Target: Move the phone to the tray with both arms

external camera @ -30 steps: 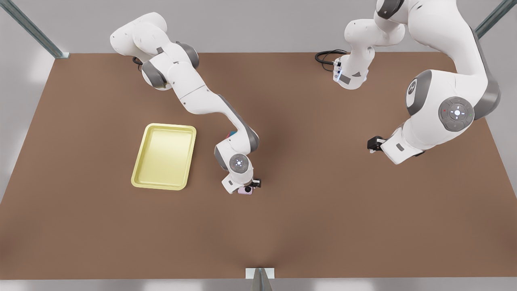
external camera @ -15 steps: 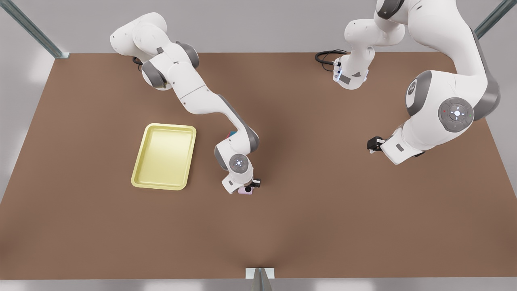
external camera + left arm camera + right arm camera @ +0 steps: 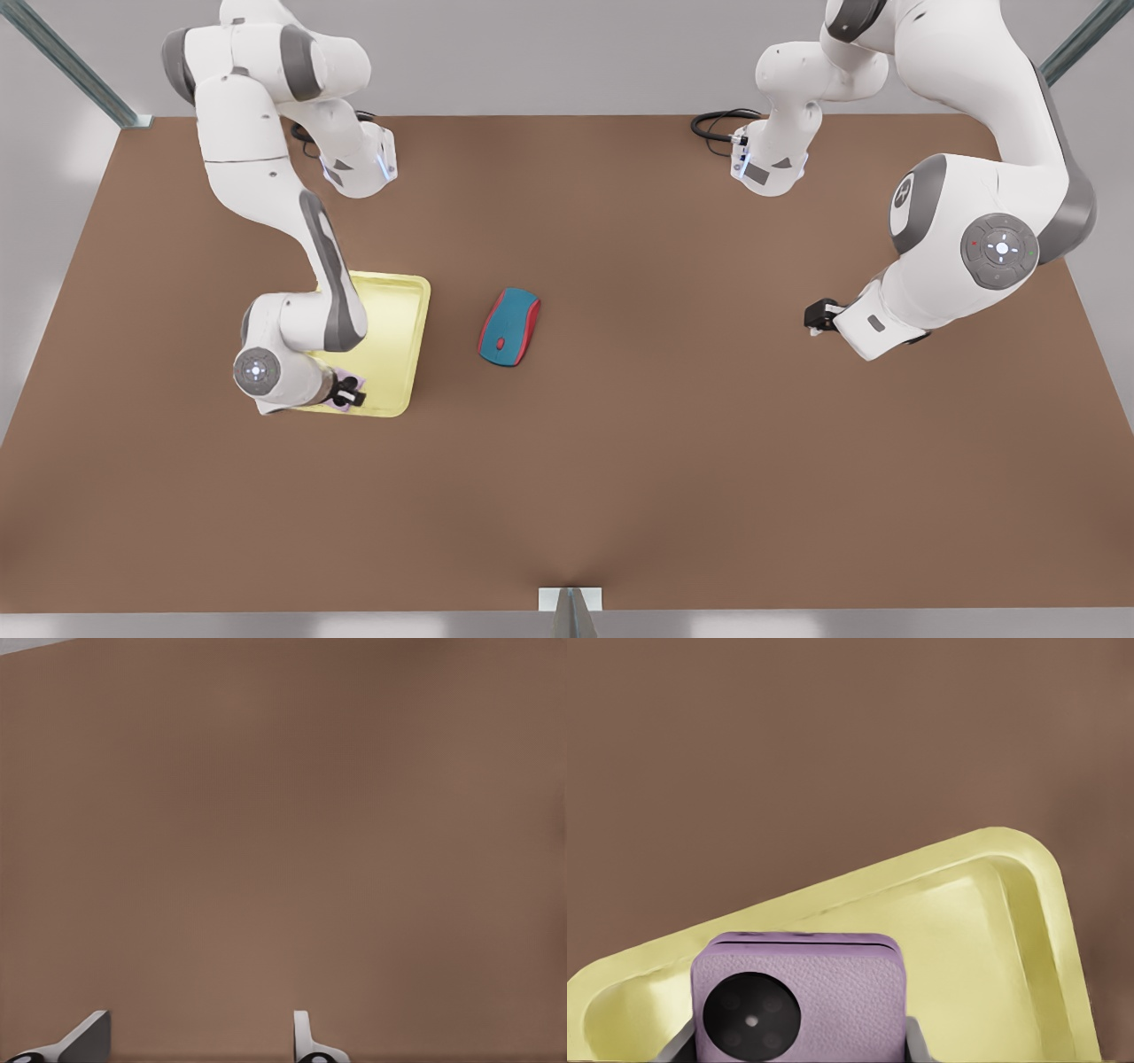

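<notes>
Your right gripper (image 3: 347, 391) sits over the near corner of the tray (image 3: 403, 354), on the front view's left side of the table (image 3: 673, 461). The phone (image 3: 340, 401) is pinched between its fingers, mostly hidden under the wrist in the front view, with only a sliver of pale pink showing beside the black fingertips.

From the right wrist view you see the phone (image 3: 799, 997) square on: its pink-lilac textured back faces the camera, with one black round lens low on that face. Grey fingers (image 3: 918, 1041) press against both of its sides, so the grip is closed on the phone. Behind it lies the tray (image 3: 1028, 930), its raised rim and rounded corner plain to see; the phone is above the tray's floor, but you cannot tell from these pictures whether it touches it.

The blue-and-red mouse (image 3: 509, 326) lies on the bare table just to the front view's right of the tray, apart from it and from the gripper.

Your left gripper (image 3: 816, 316) hangs well away on the front view's right, and that arm waits. In the left wrist view its fingertips (image 3: 306, 1041) stand apart over bare brown table (image 3: 283, 833), with nothing between them.
</notes>
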Action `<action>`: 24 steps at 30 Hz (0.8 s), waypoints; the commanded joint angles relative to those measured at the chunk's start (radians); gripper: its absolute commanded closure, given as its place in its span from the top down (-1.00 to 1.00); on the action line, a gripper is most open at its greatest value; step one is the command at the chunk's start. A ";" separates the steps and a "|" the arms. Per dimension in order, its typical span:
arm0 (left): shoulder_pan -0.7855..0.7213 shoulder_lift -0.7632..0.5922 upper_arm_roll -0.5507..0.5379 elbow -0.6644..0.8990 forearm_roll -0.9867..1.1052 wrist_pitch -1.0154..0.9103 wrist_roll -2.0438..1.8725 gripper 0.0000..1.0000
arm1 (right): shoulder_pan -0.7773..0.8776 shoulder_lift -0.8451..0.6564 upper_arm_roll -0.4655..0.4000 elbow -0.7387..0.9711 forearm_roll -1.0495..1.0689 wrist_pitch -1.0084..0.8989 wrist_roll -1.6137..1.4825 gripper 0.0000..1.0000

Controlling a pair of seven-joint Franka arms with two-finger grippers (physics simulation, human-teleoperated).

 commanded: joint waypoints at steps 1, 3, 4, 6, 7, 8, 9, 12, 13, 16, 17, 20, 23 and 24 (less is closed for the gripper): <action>0.000 -0.001 0.000 0.000 0.000 0.001 -0.001 1.00 | -0.020 -0.020 -0.011 -0.073 -0.003 0.017 -0.816 0.50; -0.001 0.001 0.000 0.000 0.000 0.003 -0.002 1.00 | -0.009 -0.036 -0.011 -0.110 -0.003 0.019 -0.816 0.50; -0.001 0.001 0.000 0.000 0.001 0.003 -0.002 1.00 | -0.006 -0.037 -0.011 -0.110 -0.003 0.017 -0.816 0.50; -0.001 0.001 0.000 0.000 0.001 0.003 -0.002 1.00 | -0.006 -0.045 -0.011 -0.113 -0.005 0.012 -0.817 0.50; -0.001 0.001 0.000 0.000 0.001 0.003 -0.002 1.00 | -0.006 -0.047 -0.011 -0.119 -0.003 0.014 -0.825 0.50; -0.001 0.001 0.000 0.000 0.001 0.003 -0.002 1.00 | -0.006 -0.045 -0.011 -0.119 -0.005 0.015 -0.839 0.60; -0.001 0.001 0.000 0.000 0.001 0.003 -0.002 1.00 | -0.005 -0.040 -0.011 -0.116 -0.003 0.015 -0.837 1.00; -0.001 0.001 0.000 0.000 0.001 0.004 -0.004 1.00 | -0.005 -0.039 -0.011 -0.109 -0.003 0.015 -0.837 1.00; -0.001 0.001 0.000 0.000 0.001 0.004 -0.004 1.00 | -0.005 -0.046 -0.011 -0.107 -0.003 0.014 -0.836 1.00; -0.001 0.001 0.000 0.000 0.001 0.004 -0.002 1.00 | 0.009 -0.161 -0.010 -0.006 -0.006 -0.115 -0.825 1.00; -0.001 0.001 0.000 0.000 0.001 0.004 -0.004 1.00 | -0.002 -0.217 -0.010 0.029 -0.013 -0.144 -0.824 1.00; -0.001 -0.001 0.000 0.000 0.001 0.004 -0.014 1.00 | -0.022 -0.251 -0.010 0.259 -0.022 -0.442 -0.675 1.00; -0.001 -0.002 0.000 0.000 0.001 0.004 -0.027 1.00 | -0.048 -0.307 -0.008 0.394 -0.082 -0.586 -0.623 1.00; -0.001 -0.002 0.000 0.000 0.001 0.004 -0.027 1.00 | -0.061 -0.355 -0.005 0.422 -0.149 -0.581 -0.623 1.00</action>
